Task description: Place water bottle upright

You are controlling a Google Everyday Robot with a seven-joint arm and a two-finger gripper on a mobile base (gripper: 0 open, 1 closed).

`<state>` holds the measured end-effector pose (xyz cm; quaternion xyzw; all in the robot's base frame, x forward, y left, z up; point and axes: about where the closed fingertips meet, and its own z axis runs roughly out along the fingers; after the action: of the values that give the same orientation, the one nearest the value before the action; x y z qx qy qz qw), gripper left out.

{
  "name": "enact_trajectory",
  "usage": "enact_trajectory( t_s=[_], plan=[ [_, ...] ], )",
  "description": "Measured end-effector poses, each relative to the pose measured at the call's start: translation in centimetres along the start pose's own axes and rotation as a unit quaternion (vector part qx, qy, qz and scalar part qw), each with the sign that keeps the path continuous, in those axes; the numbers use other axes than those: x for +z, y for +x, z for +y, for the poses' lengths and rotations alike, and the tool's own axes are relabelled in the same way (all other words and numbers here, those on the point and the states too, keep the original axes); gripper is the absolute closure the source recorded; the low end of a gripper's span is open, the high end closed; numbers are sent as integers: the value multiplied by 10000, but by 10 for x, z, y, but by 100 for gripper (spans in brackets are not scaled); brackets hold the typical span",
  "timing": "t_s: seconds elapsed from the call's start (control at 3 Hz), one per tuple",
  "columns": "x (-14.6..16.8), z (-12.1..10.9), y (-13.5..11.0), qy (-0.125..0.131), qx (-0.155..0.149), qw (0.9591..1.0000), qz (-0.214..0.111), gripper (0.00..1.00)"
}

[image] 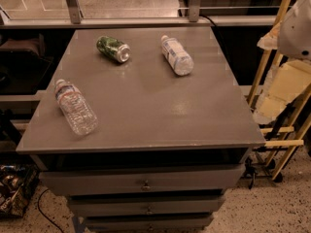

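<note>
The water bottle [75, 107] is a small clear ribbed bottle with a white cap and a narrow label with red and blue marks. It lies on its side near the left front of the grey cabinet top [146, 106], cap pointing to the back. My gripper [284, 89] shows as white and cream parts at the right edge, off the cabinet's right side and far from the bottle. It holds nothing that I can see.
A green drink can [113, 49] lies on its side at the back left. A clear bottle with a wide white-and-pale-blue label [176, 55] lies at the back middle. Yellow wooden rails [272, 67] stand to the right. Drawers [146, 181] sit below the top.
</note>
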<state>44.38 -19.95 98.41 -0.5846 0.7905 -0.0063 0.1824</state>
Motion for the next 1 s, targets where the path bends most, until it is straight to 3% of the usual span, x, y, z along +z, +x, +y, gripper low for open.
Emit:
enact_trajectory(
  t_s=[0.33, 0.67, 1.0],
  plan=[
    [0, 3, -36, -30, 449, 9978, -493, 0],
    [0, 7, -82, 93, 965, 9914, -874, 0],
    [-3, 5, -83, 113, 1284, 9875, -907, 0]
  ],
)
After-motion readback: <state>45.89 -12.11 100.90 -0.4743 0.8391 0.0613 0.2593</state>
